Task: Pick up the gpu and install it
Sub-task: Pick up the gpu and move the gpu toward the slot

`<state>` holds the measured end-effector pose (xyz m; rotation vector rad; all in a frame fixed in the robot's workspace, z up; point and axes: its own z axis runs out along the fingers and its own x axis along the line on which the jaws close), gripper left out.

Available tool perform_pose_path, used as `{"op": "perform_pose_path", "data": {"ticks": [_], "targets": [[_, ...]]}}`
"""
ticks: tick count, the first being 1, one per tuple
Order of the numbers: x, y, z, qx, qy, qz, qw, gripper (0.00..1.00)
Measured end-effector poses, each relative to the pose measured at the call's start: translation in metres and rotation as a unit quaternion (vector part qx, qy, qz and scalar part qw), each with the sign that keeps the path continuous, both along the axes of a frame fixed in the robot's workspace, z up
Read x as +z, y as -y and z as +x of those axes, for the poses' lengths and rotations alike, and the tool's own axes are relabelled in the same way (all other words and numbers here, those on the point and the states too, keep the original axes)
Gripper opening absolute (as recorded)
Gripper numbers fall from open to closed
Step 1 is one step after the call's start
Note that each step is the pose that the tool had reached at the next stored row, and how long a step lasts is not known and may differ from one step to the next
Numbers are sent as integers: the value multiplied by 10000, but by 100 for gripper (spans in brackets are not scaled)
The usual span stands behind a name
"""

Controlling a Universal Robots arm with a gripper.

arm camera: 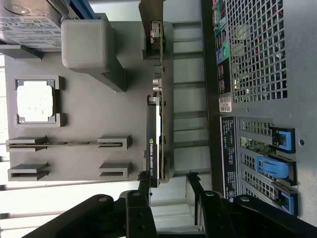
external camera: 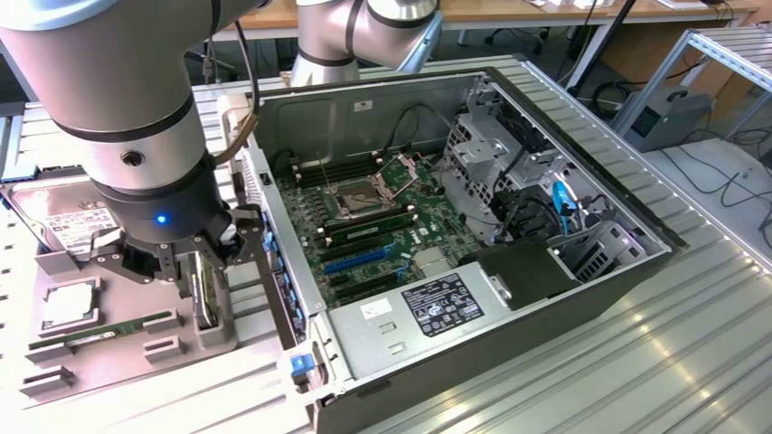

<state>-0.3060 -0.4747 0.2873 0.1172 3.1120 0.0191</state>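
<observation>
Clearance is slim: the gripper (arm camera: 168, 184), spread wide, straddles the gpu (arm camera: 153, 139) edge beside the case (arm camera: 257, 59).

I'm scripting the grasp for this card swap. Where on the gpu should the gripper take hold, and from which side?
Probably the free upper edge, pinched across its two flat faces, coming straight down from above. The gpu stands on edge in the grey holder, so its lower edge is buried and its thin profile fits between the fingers of the open gripper.
</observation>
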Motion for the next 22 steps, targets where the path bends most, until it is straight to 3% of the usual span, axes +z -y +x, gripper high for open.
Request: {"op": "perform_pose_path", "data": {"ticks": [22], "targets": [[-95, -1, 0, 0, 0, 0, 10000, 42]]}}
